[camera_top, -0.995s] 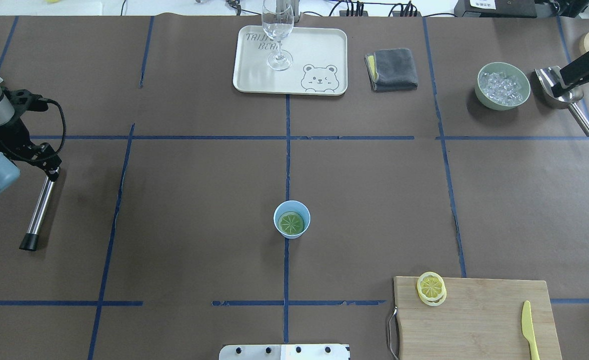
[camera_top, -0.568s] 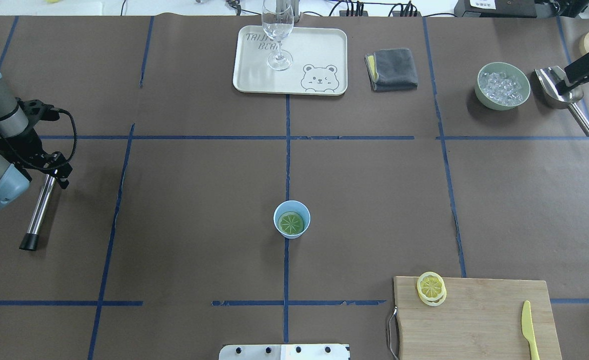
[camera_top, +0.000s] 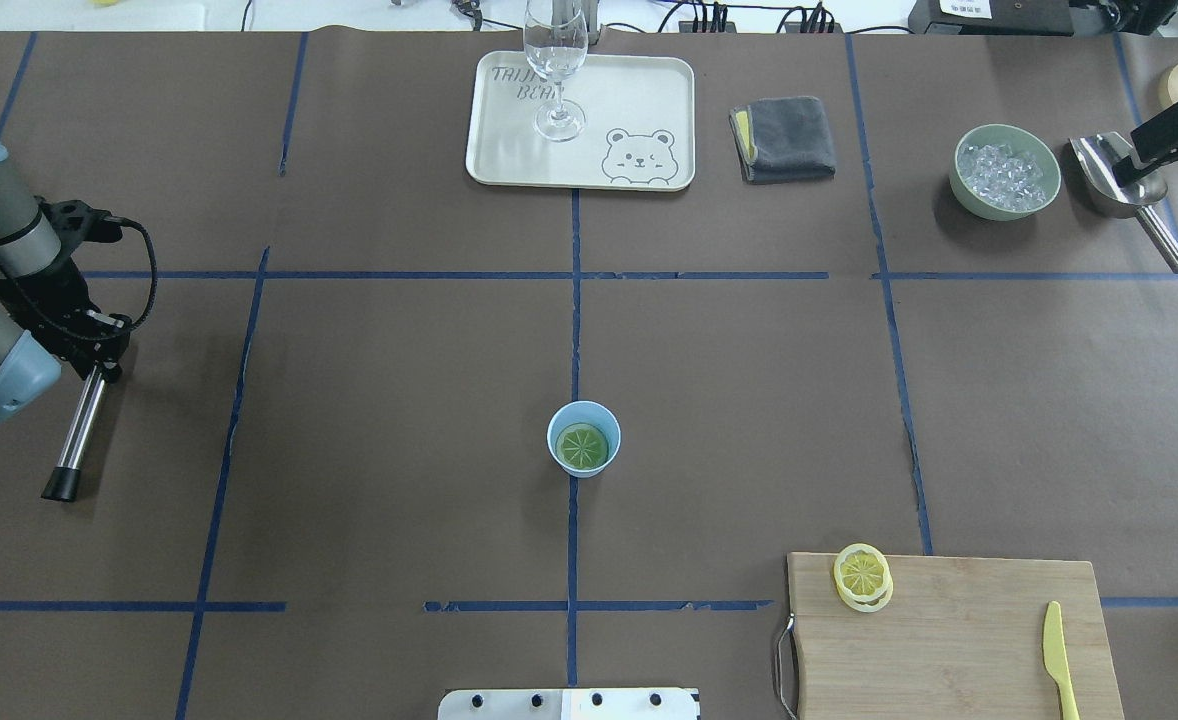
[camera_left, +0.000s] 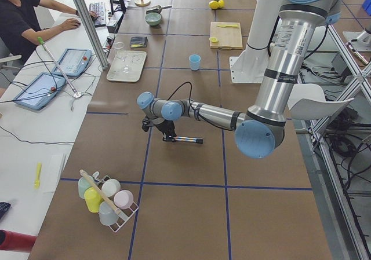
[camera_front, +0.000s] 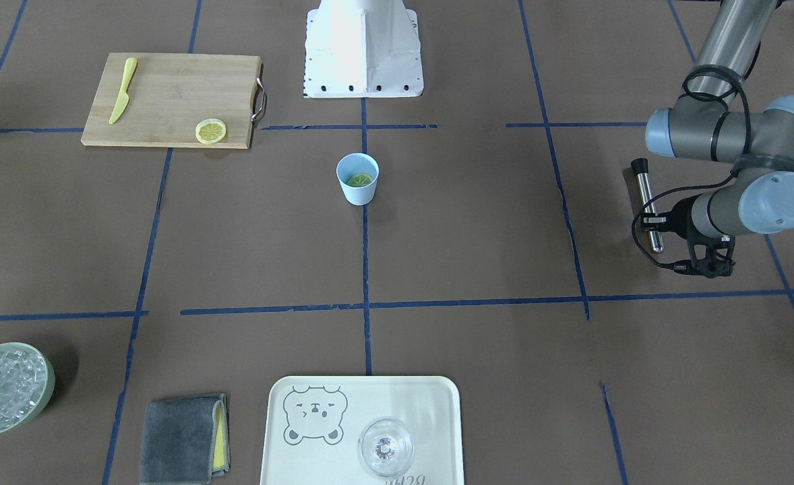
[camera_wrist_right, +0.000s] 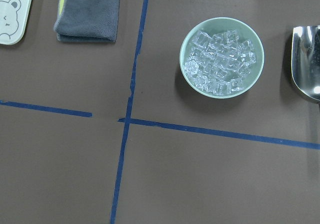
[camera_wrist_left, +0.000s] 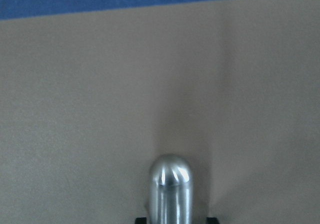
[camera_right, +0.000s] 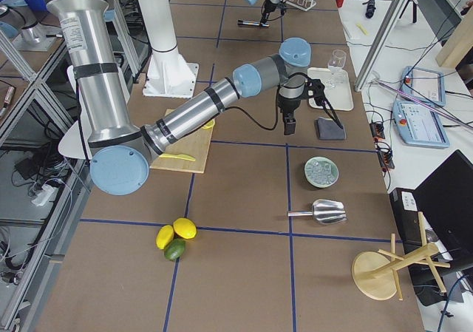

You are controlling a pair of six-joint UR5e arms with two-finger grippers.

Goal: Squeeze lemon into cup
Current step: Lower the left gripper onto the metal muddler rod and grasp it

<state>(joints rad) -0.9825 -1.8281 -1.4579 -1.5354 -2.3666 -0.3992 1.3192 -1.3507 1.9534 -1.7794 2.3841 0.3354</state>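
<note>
A broad table (camera_top: 399,350) is covered in matte brown paper and ruled into squares by blue tape. The left arm (camera_front: 727,131), smooth grey tubing with rounded pale-blue joint caps, reaches low over its own side. Near the robot lies a rectangular wooden cutting board (camera_top: 969,640) with a wire handle. At the far edge sits a cream tray (camera_top: 639,100) with rounded corners and a printed bear face. Beside the tray is a folded grey cloth (camera_top: 789,140), plush, with a yellow edge. Further right stand a pale green bowl (camera_top: 989,212) heaped with clear ice cubes and a shiny metal scoop (camera_top: 1099,185). The right gripper (camera_right: 288,129) hangs above that scoop; its jaws are apart. A polished steel rod (camera_top: 77,430) with a black cap lies flat on the paper. The left gripper (camera_top: 101,360) straddles its domed end, black fingers close on either side, but I cannot tell whether they clamp it. A clear stemmed glass (camera_top: 554,50) stands upright on the tray. The cup (camera_front: 356,194), light blue, tapered and opaque, stands at the table's middle on a tape line. A long yellow plastic knife (camera_top: 1057,660) rests on the board. The lemon slice (camera_top: 583,447), round and segmented, lies flat at the cup's bottom and looks greenish there. Its twin slice (camera_top: 862,575) sits at the board's corner, well apart from the cup.
</note>
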